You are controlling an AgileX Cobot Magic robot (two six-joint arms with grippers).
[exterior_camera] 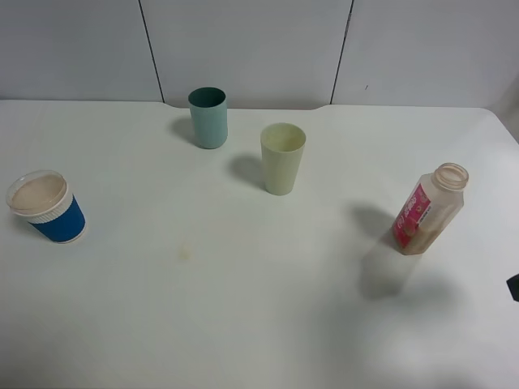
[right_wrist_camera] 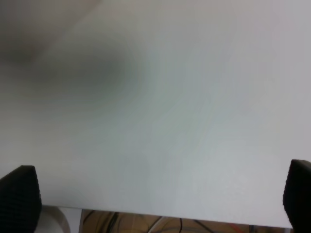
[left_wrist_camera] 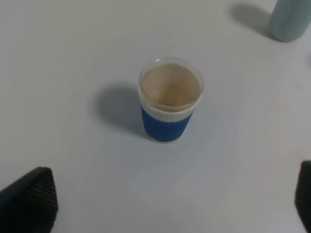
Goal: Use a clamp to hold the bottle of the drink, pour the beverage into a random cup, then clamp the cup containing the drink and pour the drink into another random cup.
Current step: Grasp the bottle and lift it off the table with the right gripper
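While bottle (exterior_camera: 428,212) stands on table (exterior_camera: 243,308), long axis vertical, open end up.

I see a white table (exterior_camera: 259,324) under soft, even light, a faint yellowish stain (exterior_camera: 186,253) near its middle; behind it a pale grey panelled wall (exterior_camera: 243,40) with dark seams (exterior_camera: 152,50)
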